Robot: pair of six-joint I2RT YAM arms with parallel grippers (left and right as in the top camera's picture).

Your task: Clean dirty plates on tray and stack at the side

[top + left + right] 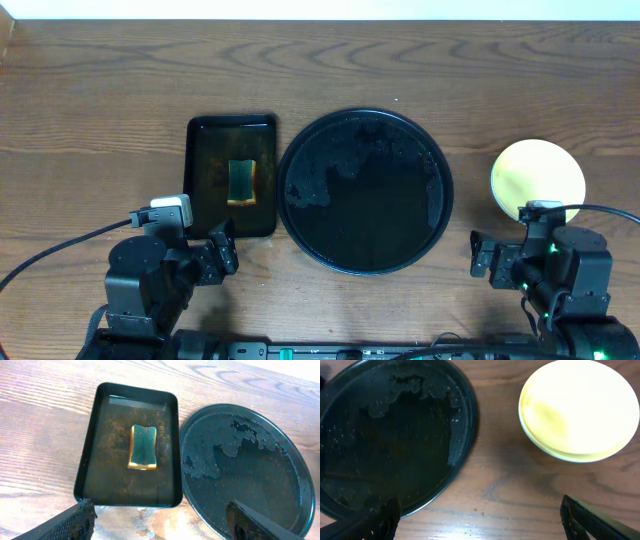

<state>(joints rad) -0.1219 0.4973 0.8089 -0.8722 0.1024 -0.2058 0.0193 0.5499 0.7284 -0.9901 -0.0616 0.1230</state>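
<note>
The round black tray [385, 235] held wet smears; the rectangular tray [203, 160] held a sponge [243, 182]. Plates [537, 178] sat stacked on the desk [100, 100], right of the round black tray. Left claw [224, 248] and right claw [482, 255] gaped wide, empty.

so there's a small rectangular black tray [207, 146] on the wooden desk [100, 90], green-yellow sponge [242, 182] lying flat in the middle of it

Glare washes out the pale yellow round plate [577, 407]; whether others lie beneath cannot be told. The large round glossy black tray [410, 470] runs off the right wrist view's left and top edges.
</note>
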